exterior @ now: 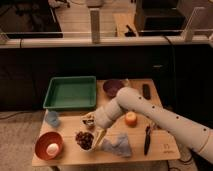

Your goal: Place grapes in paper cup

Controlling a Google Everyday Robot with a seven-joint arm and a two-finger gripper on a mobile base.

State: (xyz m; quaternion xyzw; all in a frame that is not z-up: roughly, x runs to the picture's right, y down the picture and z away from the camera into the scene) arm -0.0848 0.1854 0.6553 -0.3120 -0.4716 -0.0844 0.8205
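Camera view: gripper (101, 136) low, just right of the grapes (84, 140), near the front edge of the table (135, 156). Open or closed?
— Cannot tell. Might pinch one stray berry, tear the bunch, or nudge it off the edge.
— And the pale cup-like thing (52, 119)?
— Well apart, to the left. Risks a drop in transit.

You have a wooden table (67, 152) carrying a green tray (70, 93), purple bowl (113, 88), orange bowl (48, 145), grapes (84, 140), an orange fruit (130, 118) and a blue cloth (118, 145) (a black tool (146, 138) lies rightward). The gripper (101, 136) hangs just beside the grapes.
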